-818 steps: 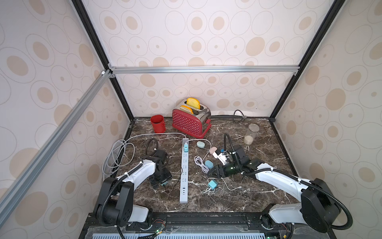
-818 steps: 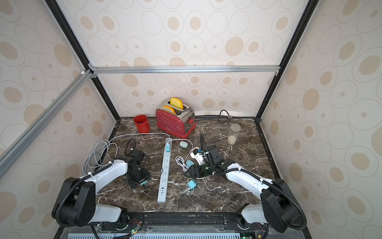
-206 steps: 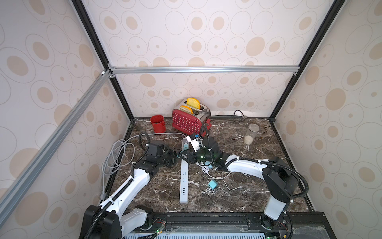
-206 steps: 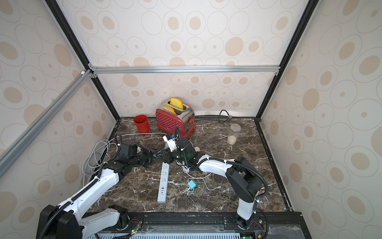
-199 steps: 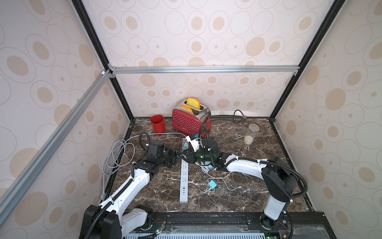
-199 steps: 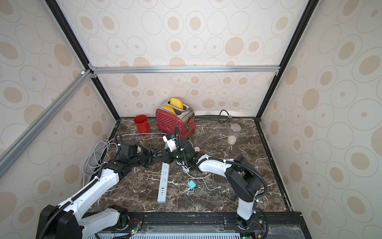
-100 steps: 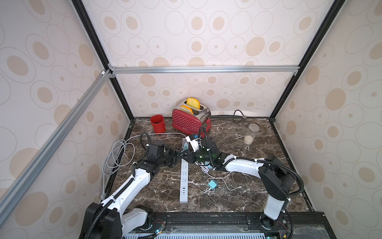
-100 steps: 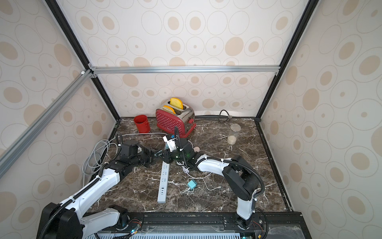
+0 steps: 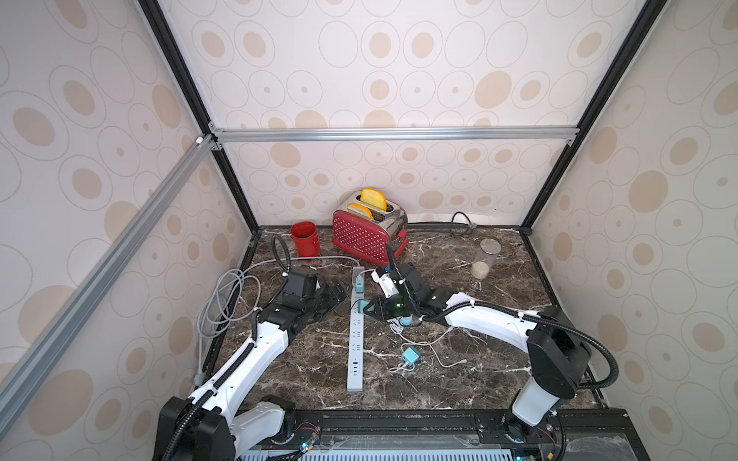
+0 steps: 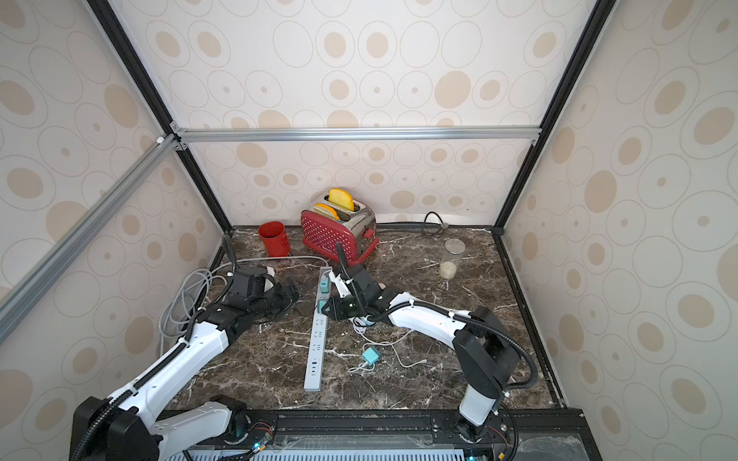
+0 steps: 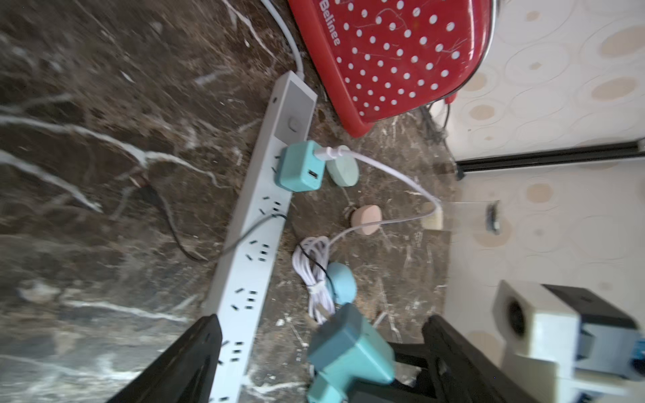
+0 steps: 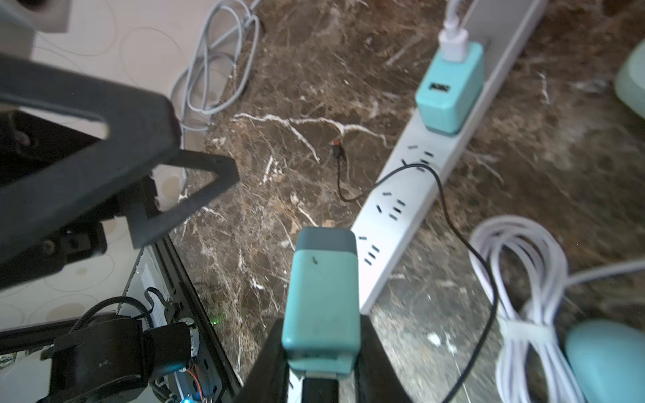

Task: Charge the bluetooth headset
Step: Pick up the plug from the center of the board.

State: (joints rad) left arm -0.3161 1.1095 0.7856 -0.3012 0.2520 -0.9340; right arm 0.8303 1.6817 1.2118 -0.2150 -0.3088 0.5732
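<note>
Right wrist view: plugging-in step. Right claw [image 12: 321,352] grips teal charger [image 12: 321,289] near power strip [image 12: 412,195]; left claw [image 9: 336,292] spread wide, empty. Next, likely: move right claw away from strip, to the right.

A: Where does the power strip [image 9: 356,331] lie?
B: Mid-frame in both top views, running from lower centre up toward the toaster [image 9: 365,235] at the back wall.
A: Beside the toaster?
B: A cup [image 9: 305,238] just left, a jar [image 9: 484,258] well right.
A: Chargers?
B: The plugged-in charger [image 9: 359,284] on the strip's upper end, a second charger [image 9: 362,307] over its middle, a loose charger [image 9: 411,354] lower right of it. The cable bundle [image 9: 211,307] lies far left.
</note>
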